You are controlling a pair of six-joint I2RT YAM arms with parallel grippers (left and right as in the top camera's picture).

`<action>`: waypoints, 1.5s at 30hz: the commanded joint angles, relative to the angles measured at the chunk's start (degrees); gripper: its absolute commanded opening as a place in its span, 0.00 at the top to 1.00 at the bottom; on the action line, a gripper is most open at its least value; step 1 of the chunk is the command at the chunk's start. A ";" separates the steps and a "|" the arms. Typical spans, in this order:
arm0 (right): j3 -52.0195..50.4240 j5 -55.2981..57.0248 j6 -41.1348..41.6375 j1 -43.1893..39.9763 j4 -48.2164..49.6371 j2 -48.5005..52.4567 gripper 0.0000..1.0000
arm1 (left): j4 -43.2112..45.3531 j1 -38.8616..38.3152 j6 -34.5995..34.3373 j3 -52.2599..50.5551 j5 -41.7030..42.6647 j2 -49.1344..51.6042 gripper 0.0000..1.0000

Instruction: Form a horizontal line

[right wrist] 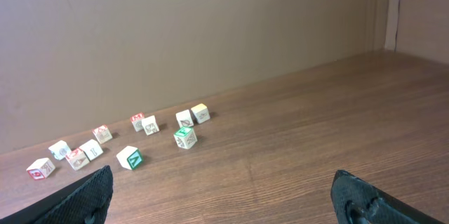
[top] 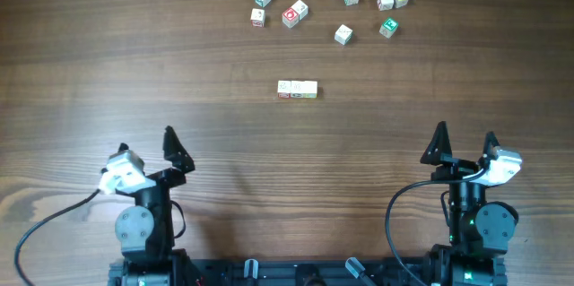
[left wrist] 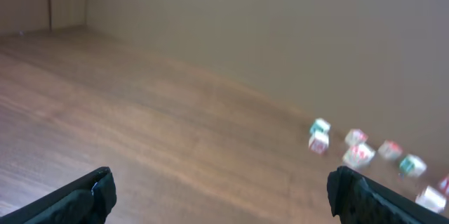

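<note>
Since a short row of pale letter cubes (top: 297, 90) already lies side by side at the middle of the wooden surface (top: 134, 53), the line looks done; loose cubes (top: 343, 34) sit scattered beyond it. Both the left gripper (top: 145, 145) and right gripper (top: 464, 136) hang empty, fingers wide.

Wood all over, matt black at the near edge.
The table (top: 134, 71) shows brown wood grain with a soft satin finish. The horizontal line (top: 297, 90) is white cubes with lettered faces, and the loose cubes (top: 343, 34) are the same white with red and green painted faces. The left gripper (left wrist: 219, 185) and right gripper (right wrist: 221, 185) look like dull black plastic. The back wall (right wrist: 210, 34) is flat matt brown.
</note>
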 commanded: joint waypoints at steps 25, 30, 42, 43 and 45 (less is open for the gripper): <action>-0.09 -0.52 -0.98 -0.28 0.20 -0.72 0.00 | 0.48 0.00 5.64 -0.94 1.29 -0.63 0.00; -0.09 -0.52 -0.96 -0.28 0.20 -0.72 0.00 | 0.39 0.00 8.94 -0.94 2.34 -0.63 0.00; -0.09 -0.52 -0.94 -0.28 0.20 -0.72 0.00 | 0.46 -2.10 9.86 -0.94 3.19 -0.63 0.00; -0.09 -0.52 -0.96 -0.28 0.20 -0.72 0.00 | 0.46 -2.71 9.86 -0.94 3.19 -0.63 0.00; -0.09 -0.52 -0.96 -0.28 0.17 -0.72 0.00 | 0.46 -3.26 9.86 -0.94 3.19 -0.63 0.00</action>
